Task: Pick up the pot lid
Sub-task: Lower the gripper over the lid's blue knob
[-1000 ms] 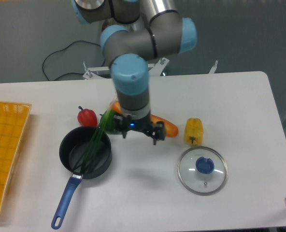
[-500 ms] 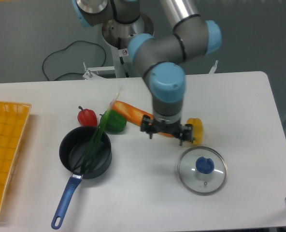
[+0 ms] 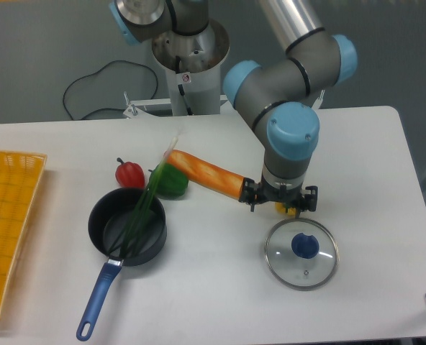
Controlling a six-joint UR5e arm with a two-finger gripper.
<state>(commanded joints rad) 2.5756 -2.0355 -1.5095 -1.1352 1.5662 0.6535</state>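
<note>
First spotter: Taking twelve as the top of your camera view, your pot lid [image 3: 285,266] lies right of centre, low on the table [image 3: 209,295]. Its blue knob [image 3: 305,246] points up.

Second spotter: And its long axis, for you? It has none; the lid is round and lies flat, so no clock hour marks a length.

First spotter: Your tool [image 3: 281,203] is between eleven and twelve o'clock from the lid's middle, near the rim in your view, fingers spread apart with nothing pinched. How high it hangs, you can't tell from here.

Second spotter: Your black pot [image 3: 153,251] sits well apart from the lid, just past nine o'clock.
</note>
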